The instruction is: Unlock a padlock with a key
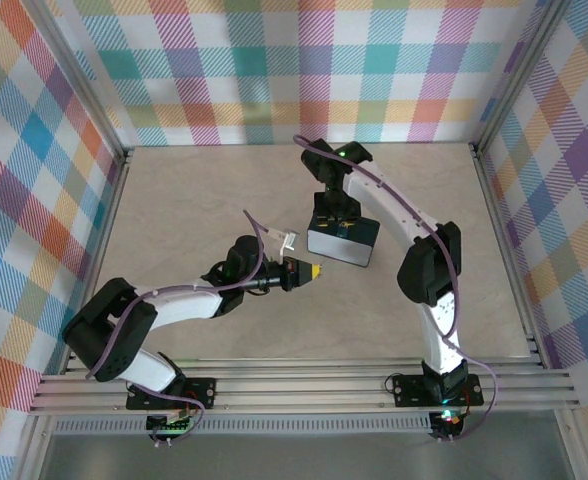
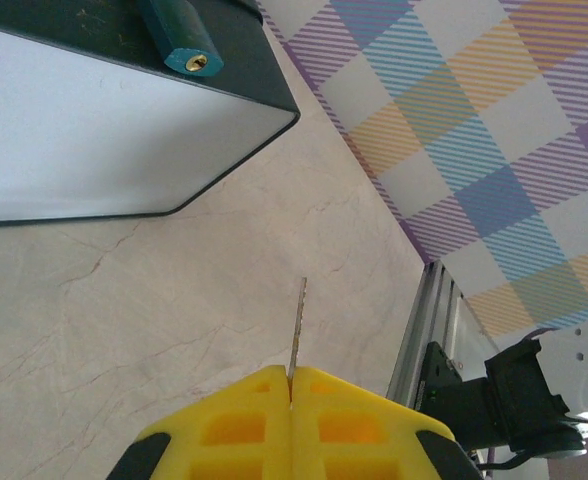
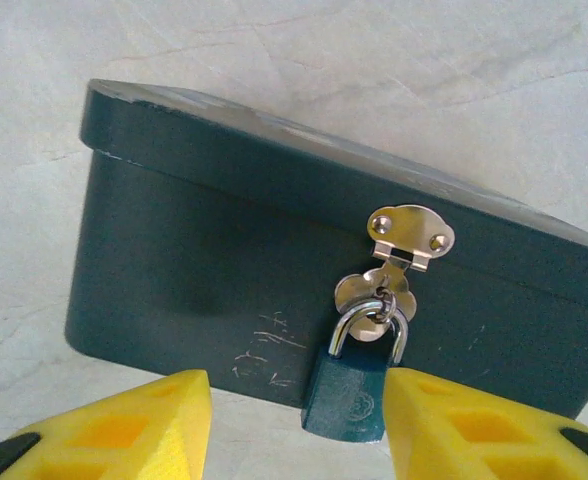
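The padlock (image 3: pixel 349 395) is a small blue block on a silver shackle, hanging from the hasp (image 3: pixel 409 235) on the dark tin (image 3: pixel 204 260). My right gripper (image 3: pixel 299 425) is open at the tin's front. The padlock lies between its yellow fingers, close against the right finger (image 3: pixel 474 425) and far from the other one. In the left wrist view the padlock (image 2: pixel 179 35) shows its brassy keyhole end at the top. My left gripper (image 2: pixel 290 372) is shut on the key (image 2: pixel 297 325), whose thin blade points toward the tin (image 2: pixel 124 130) from some distance away.
In the top view the tin (image 1: pixel 349 245) sits mid-table with my right gripper (image 1: pixel 336 228) over it and my left gripper (image 1: pixel 314 271) just to its left. Aluminium rails (image 1: pixel 304 385) run along the near edge, and plaid walls (image 1: pixel 304 70) enclose the table.
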